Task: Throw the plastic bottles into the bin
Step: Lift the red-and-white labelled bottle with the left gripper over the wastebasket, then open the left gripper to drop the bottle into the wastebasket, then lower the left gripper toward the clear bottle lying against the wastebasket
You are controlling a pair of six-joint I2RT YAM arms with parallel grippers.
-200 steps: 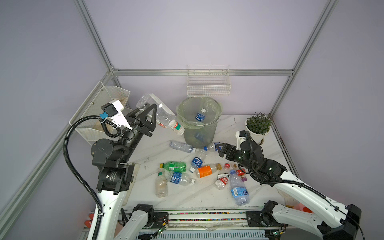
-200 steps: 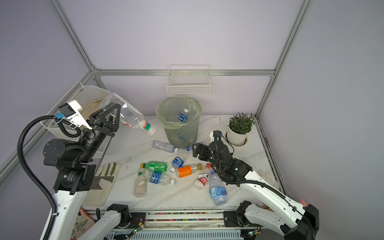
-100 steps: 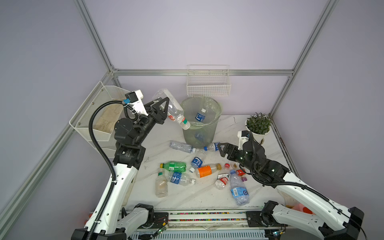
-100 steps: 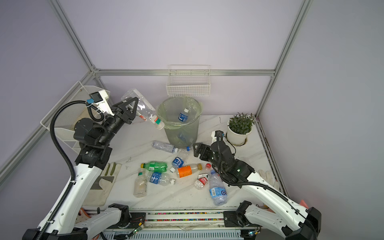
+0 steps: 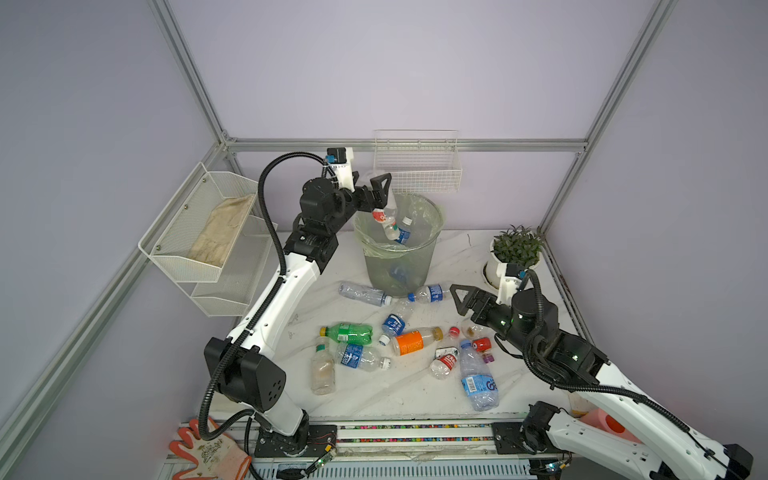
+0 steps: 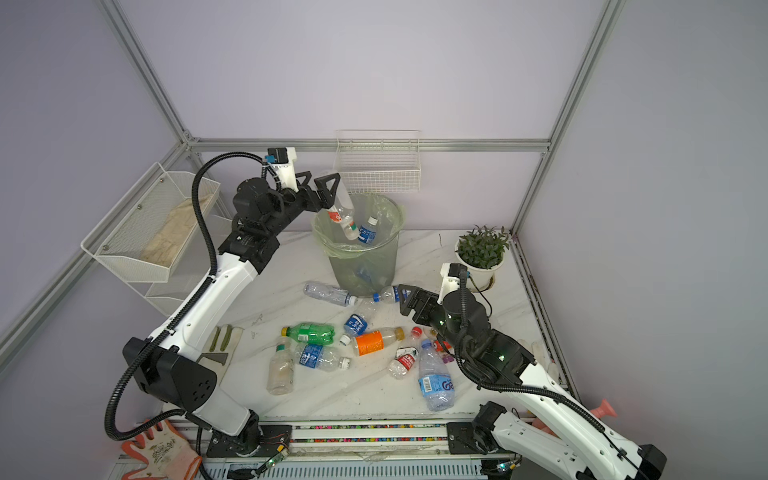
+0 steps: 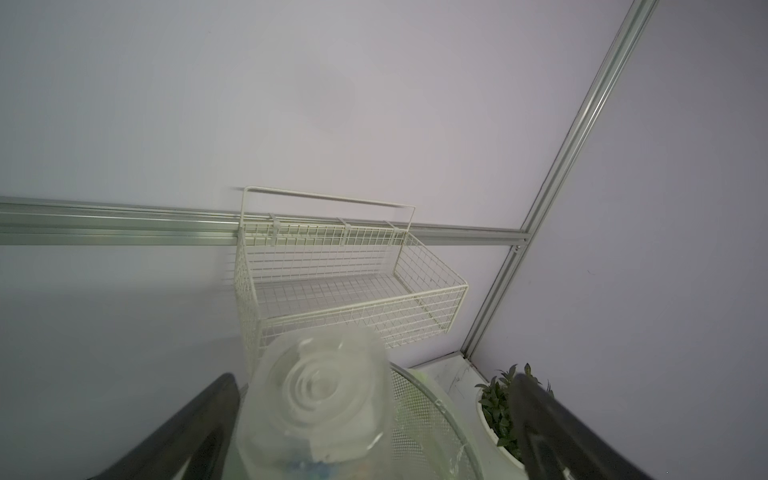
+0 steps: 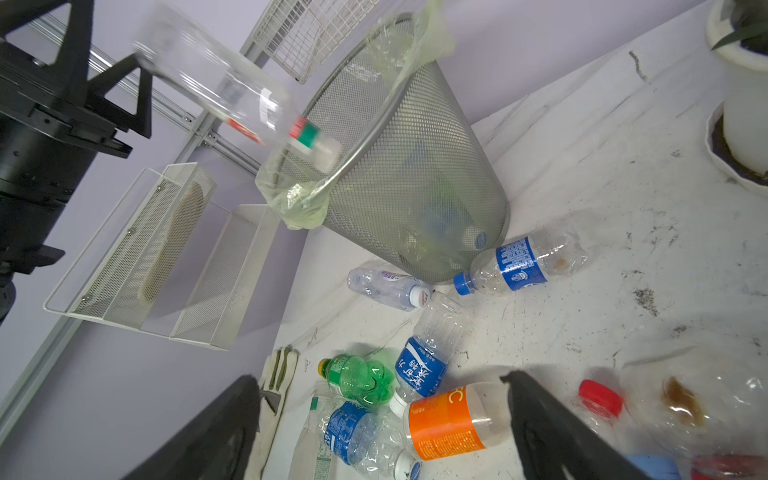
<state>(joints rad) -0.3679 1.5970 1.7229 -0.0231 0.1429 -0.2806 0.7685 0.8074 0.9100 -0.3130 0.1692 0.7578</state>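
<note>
Blurred: clear red-labelled plastic bottle (image 5: 386,216) is pointing neck-down into the grey wire-mesh bin (image 5: 399,266).
Left fingers (image 7: 548,424): standing wide open, gripping nothing.
Right fingers (image 8: 552,432): hovering wide open over the table (image 5: 415,386).

The bin (image 5: 399,253) stands far and central on the worktop (image 5: 374,399). A wire basket (image 5: 417,170) hangs on the wall behind it, a shelf (image 5: 199,253) on the left wall, and a potted plant (image 5: 517,249) sits in the far right corner. A bottle (image 5: 384,216) hangs tilted, neck down, in the bin's mouth, just beside the left pincer (image 6: 318,183). A second bottle (image 5: 404,232) is inside the bin. The other bottles (image 5: 415,341) lie scattered near of the bin, two right at its foot. The right pincer (image 5: 461,305) hovers at their right.
</note>
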